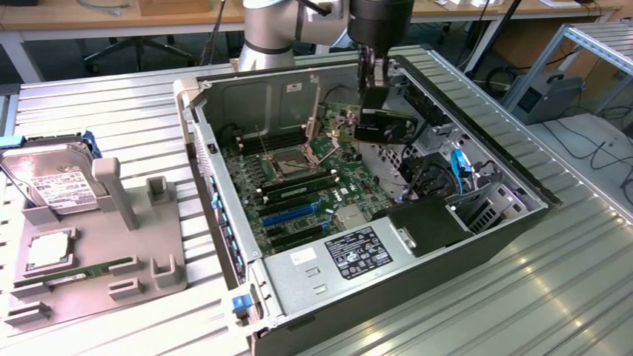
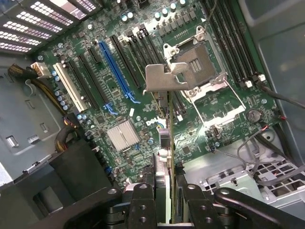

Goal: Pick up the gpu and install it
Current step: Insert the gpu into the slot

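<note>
From my station the ribbed metal worktop [image 1: 99, 96] takes up most of the scene, and the open computer case [image 1: 475, 267] lies on its side on it, its interior facing up. The arm [image 1: 267, 30] comes down over the far end of the case. Inside the case the green motherboard [image 1: 342, 189] [image 2: 143, 124] covers the floor. Beside the case, on the exterior view's left, a grey fixture [image 1: 109, 222] sits on the worktop. At the near end of the case I see the silver power supply [image 1: 356, 252] with its dark label.

The gpu [image 1: 384, 126] [image 2: 164, 138] is in the air over the far half of the case, above the motherboard and not seated in any slot. In the wrist view it runs edge-on away from the camera, with its pale metal bracket [image 2: 164, 77] at the far end. The gripper [image 1: 376, 104] [image 2: 167, 191] is closed on the card, one finger on each face.

On the fixture beside the case lie a hard drive [image 1: 55, 182] with a white label, a square processor [image 1: 50, 248] and a slim memory stick [image 1: 79, 273], all apart from the case.

Smaller parts inside the case: the CPU socket [image 2: 200, 62] with its metal frame and the finned heatsink [image 2: 123, 135]. There is also the blue expansion slot [image 2: 114, 71] — the card's edge hangs between that slot and the socket.
</note>
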Available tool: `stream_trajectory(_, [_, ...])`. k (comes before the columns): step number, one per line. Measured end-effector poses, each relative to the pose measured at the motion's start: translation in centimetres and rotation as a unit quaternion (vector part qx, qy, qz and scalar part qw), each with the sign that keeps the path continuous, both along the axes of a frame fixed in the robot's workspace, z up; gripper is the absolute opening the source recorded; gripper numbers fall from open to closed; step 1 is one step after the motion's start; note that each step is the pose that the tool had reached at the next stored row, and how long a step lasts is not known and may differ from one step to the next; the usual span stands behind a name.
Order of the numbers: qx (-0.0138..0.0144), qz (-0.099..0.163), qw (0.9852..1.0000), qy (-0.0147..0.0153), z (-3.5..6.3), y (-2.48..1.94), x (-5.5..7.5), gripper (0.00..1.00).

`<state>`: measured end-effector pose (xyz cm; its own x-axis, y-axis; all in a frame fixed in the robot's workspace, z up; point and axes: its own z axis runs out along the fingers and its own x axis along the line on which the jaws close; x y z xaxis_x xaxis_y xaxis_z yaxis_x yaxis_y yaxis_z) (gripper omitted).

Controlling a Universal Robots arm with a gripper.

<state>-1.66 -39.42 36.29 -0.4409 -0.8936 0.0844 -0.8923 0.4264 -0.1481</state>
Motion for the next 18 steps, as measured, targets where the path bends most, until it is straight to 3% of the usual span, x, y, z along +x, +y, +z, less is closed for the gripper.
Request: stream_trajectory(18, [0.0000,0.060,0.9982,0.0000,-0.03,0.00,0.00,0.27])
